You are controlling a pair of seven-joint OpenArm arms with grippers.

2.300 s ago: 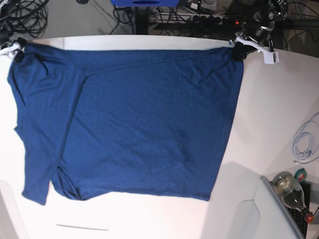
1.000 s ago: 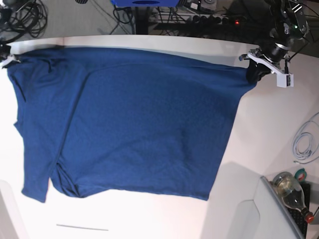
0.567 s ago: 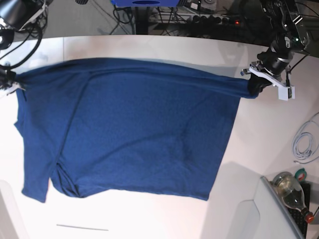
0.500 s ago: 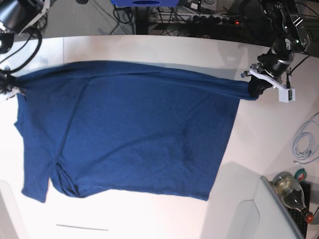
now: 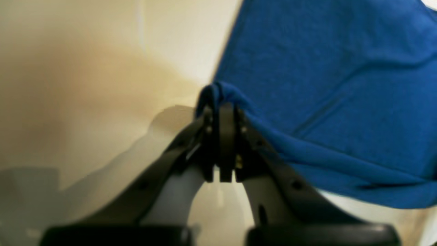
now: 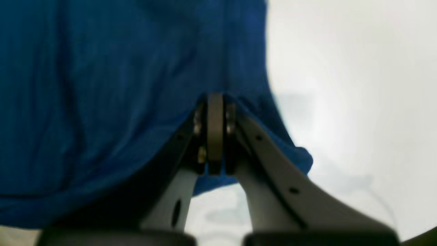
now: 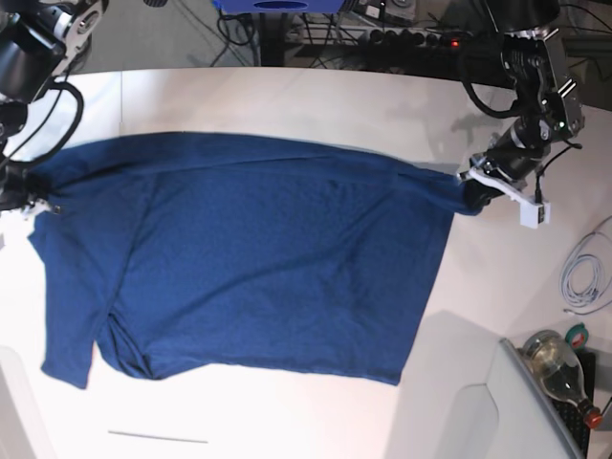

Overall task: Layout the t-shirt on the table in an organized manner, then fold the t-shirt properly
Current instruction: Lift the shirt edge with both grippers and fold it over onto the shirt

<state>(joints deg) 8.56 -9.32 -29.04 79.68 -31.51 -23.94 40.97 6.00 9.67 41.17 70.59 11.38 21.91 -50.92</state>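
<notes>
white desk point(image 7: 287, 96), cables behind. left claw point(image 7: 473, 194) clamped tight on a bunched t-shirt point(image 7: 258, 268) corner; right claw point(image 7: 36, 196) pinching the opposite corner at frame edge, tips hidden by cloth. both arms reach down from the far side. shirt's near half lies flat.

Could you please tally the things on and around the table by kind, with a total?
T-shirt: 1
Grippers, left and right, both clamping the t-shirt: 2
Table: 1
Bottle: 1
White cable: 1
Total: 6
</notes>
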